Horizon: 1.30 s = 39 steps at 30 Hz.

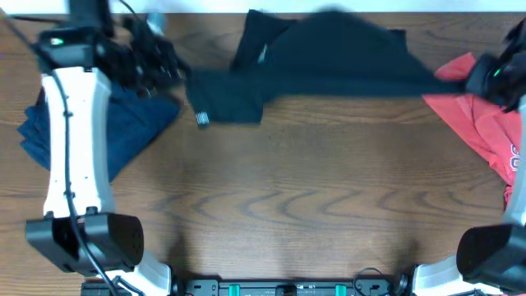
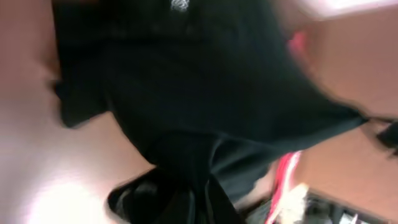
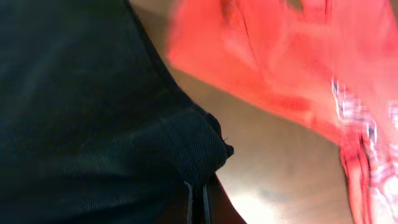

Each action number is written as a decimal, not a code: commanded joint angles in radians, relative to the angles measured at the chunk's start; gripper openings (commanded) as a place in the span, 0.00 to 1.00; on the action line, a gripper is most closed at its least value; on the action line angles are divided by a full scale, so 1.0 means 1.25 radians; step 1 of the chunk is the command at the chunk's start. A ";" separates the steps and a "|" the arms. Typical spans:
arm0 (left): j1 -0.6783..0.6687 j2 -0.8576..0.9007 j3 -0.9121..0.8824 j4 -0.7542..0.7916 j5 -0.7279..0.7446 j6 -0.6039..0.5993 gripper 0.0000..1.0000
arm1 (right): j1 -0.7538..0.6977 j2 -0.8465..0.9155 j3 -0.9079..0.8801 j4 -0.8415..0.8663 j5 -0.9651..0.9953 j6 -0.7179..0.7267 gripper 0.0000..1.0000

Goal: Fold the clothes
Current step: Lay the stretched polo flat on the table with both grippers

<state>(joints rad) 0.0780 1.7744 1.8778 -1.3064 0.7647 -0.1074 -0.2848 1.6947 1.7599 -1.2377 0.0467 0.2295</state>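
Observation:
A black T-shirt (image 1: 329,57) hangs stretched and blurred across the far side of the table, a small white label on its lower left part. My left gripper (image 1: 164,67) is shut on its left end; the left wrist view shows the black cloth (image 2: 186,93) bunched in the jaws (image 2: 199,202). My right gripper (image 1: 479,78) is shut on its right end; the right wrist view shows a black fabric corner (image 3: 81,93) pinched between the fingers (image 3: 196,202). A navy garment (image 1: 136,127) lies crumpled at the left. A red garment (image 1: 485,123) lies at the right.
The wooden table (image 1: 312,205) stretches toward the front. The arm bases stand at the front left (image 1: 82,238) and front right (image 1: 493,251). The red garment also shows in the right wrist view (image 3: 280,56), close beside the gripped corner.

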 commanded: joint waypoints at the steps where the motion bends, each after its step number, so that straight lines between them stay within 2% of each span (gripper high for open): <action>1: -0.036 0.007 -0.086 -0.072 -0.128 0.149 0.06 | -0.014 0.006 -0.095 -0.026 0.107 -0.023 0.01; 4: -0.075 0.007 -0.205 -0.117 -0.131 0.189 0.06 | -0.014 0.006 -0.190 -0.051 0.110 -0.016 0.01; 8: -0.107 0.005 -0.376 -0.137 -0.203 0.197 0.06 | -0.020 0.006 -0.293 -0.077 0.123 0.016 0.01; 13: -0.106 -0.022 -0.563 -0.105 -0.209 0.181 0.06 | -0.038 0.005 -0.381 -0.101 0.157 0.060 0.01; 16: -0.106 -0.055 -0.628 -0.067 -0.208 0.162 0.06 | -0.042 0.005 -0.411 -0.099 0.169 0.068 0.01; 20: -0.106 -0.102 -0.635 -0.014 -0.208 0.136 0.06 | -0.039 0.005 -0.418 -0.066 0.164 0.067 0.01; 23: -0.106 -0.141 -0.626 0.077 -0.184 0.105 0.06 | -0.036 0.005 -0.418 -0.002 0.120 0.063 0.01; 28: -0.106 -0.176 -0.625 0.273 -0.023 0.095 0.06 | -0.033 0.006 -0.419 0.133 0.014 0.034 0.01; 30: -0.106 -0.176 -0.625 0.357 0.006 0.052 0.06 | -0.033 0.006 -0.419 0.177 -0.005 0.034 0.01; 34: -0.106 -0.167 -0.625 0.494 0.008 -0.021 0.06 | -0.033 0.006 -0.421 0.232 -0.020 0.034 0.01; 39: -0.107 -0.147 -0.625 0.594 0.007 -0.039 0.07 | -0.030 0.006 -0.424 0.270 -0.023 0.034 0.01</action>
<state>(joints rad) -0.0605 1.5696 1.0840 -0.5915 0.7540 -0.1143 -0.3279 1.6989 1.2346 -0.9104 0.0235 0.2806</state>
